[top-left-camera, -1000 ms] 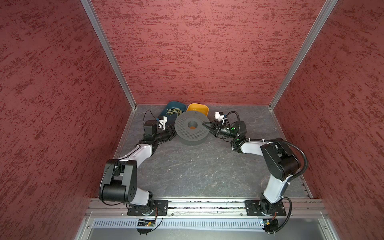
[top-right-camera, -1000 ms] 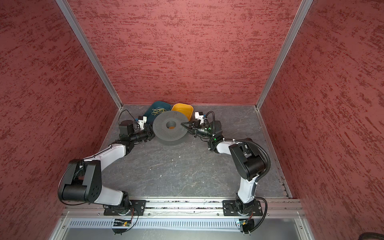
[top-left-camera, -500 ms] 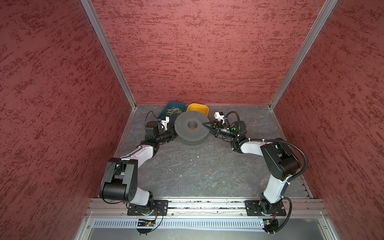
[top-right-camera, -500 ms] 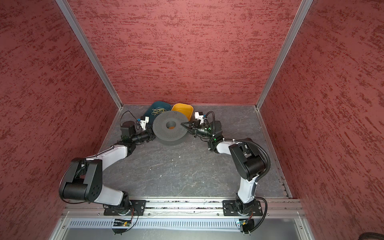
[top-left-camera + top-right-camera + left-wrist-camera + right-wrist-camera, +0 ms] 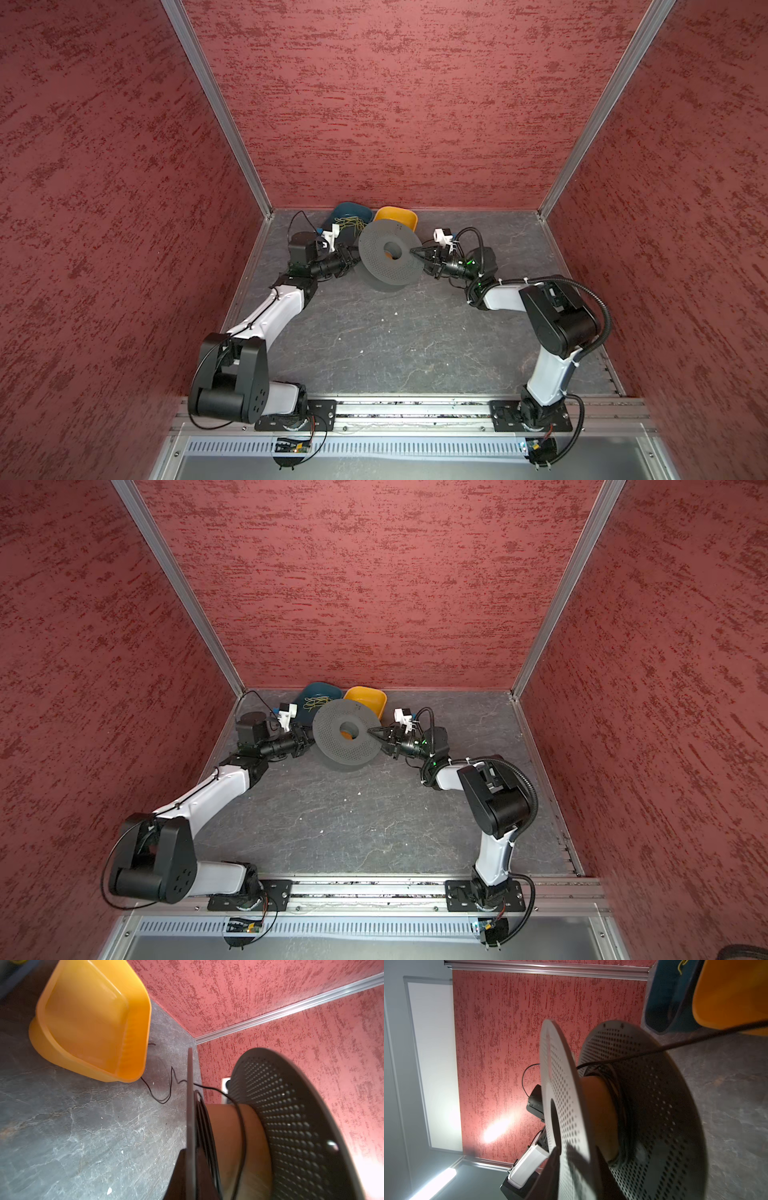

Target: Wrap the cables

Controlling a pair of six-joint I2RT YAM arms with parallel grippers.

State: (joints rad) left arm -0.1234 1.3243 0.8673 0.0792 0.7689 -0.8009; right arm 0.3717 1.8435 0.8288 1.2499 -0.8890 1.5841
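Grey marbled tabletop (image 5: 395, 340): blue bin (image 5: 353, 210) and orange bin (image 5: 395, 214) side by side at back wall; loose black cable (image 5: 164, 1097) beside orange bin.

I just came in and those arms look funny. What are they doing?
Two robot arms are winding a black cable onto a grey spool. The left end effector is shut on the spool's lower rim. The right end effector straddles the upper rim; whether it grips is unclear. A few turns sit on the core, and the rest trails loose on the table by the yellow bin.
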